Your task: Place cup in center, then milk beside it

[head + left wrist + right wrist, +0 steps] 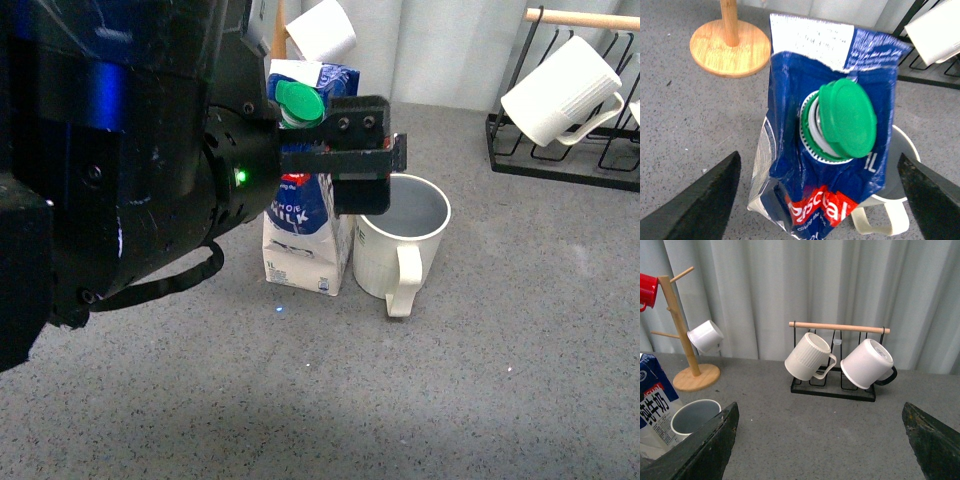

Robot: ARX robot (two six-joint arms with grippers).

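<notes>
Your left gripper hangs with jaws spread wide above the milk, which stands touching the cup on its left at mid-table, so the placing looks done and you can lift clear.

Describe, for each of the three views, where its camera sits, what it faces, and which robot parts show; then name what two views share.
Front: on the body, facing the table; left arm fills the left, over milk and cup.
Left wrist: directly above the milk's green cap; left gripper fingers open.
Right wrist: faces the curtain and black rack; right gripper open.
All show milk and cup.
</notes>
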